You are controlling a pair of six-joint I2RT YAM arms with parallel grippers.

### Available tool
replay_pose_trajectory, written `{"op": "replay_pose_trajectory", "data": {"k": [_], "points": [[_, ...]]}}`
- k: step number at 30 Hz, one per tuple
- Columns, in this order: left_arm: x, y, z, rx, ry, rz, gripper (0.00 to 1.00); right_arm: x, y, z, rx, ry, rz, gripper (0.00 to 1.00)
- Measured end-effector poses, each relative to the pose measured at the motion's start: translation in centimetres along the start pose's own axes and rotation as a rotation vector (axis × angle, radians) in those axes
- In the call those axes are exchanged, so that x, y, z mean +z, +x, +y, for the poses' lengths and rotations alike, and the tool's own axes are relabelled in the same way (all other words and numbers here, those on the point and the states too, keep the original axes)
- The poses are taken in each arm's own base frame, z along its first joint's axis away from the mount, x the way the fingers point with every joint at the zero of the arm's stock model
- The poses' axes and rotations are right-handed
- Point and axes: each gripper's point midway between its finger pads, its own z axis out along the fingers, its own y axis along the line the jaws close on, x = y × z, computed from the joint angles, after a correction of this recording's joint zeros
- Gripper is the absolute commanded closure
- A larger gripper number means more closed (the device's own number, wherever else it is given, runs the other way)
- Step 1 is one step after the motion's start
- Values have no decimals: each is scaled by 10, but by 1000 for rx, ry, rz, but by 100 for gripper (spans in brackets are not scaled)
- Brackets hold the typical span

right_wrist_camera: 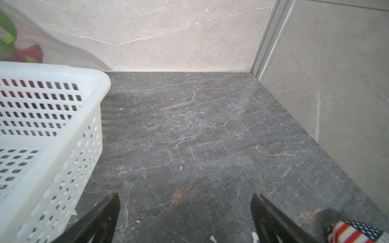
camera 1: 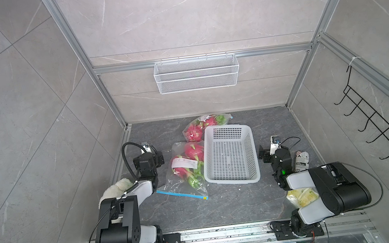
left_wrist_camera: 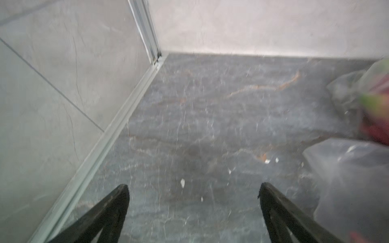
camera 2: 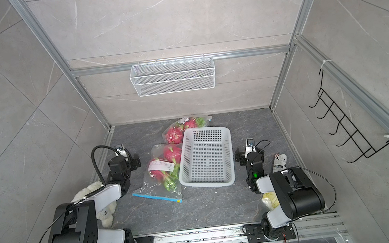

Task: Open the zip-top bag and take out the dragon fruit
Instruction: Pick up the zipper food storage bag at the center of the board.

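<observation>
- Dark grey stone tabletop (camera 1: 223,206) carries everything; both top views show the whole layout.
- White plastic basket (camera 1: 226,126) stands empty at the middle, a likely place to drop the fruit.
- Clear zip-top bag (camera 1: 185,178) lies flat just beside the basket, on the left arm's side. Its mouth points toward the arms' bases.
- A second clear bag (camera 1: 204,126) with more fruit lies behind the basket's far corner. I would leave it until the near one is done.
- Left gripper (left_wrist_camera: 193,187) hangs spread wide and empty over bare table, near the bag's far end.
- Right gripper (right_wrist_camera: 185,196) is likewise spread and empty, on the basket's other side, well apart from the bag.
- Dragon fruit (camera 1: 193,151) shows as two magenta ovals inside the near bag, with green pointed scales (camera 1: 195,180) bunched toward the mouth. A white label (camera 1: 184,163) crosses them.
- Blue zip strip (camera 1: 182,194) looks shut, so nothing is started yet.
- To do it well, one gripper should pin the bag's corner beside the strip while the other works the seal. Otherwise the slack film would probably slide and bunch.
- Yellow slider tab (camera 1: 205,197) sits at the strip's end nearer the right arm. It is small, so pinch it squarely and draw it along the strip.
</observation>
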Motion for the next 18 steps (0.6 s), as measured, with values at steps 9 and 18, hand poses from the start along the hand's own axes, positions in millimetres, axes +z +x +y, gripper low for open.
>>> {"op": "replay_pose_trajectory", "data": {"k": [9,18], "points": [[-19,-42,-17,-93,46,-1,1,-11,-54,1,4,16,-38,1],[-64,-34,-46,-250,202,142,3,-20,-149,44,87,-111,52,1]]}}
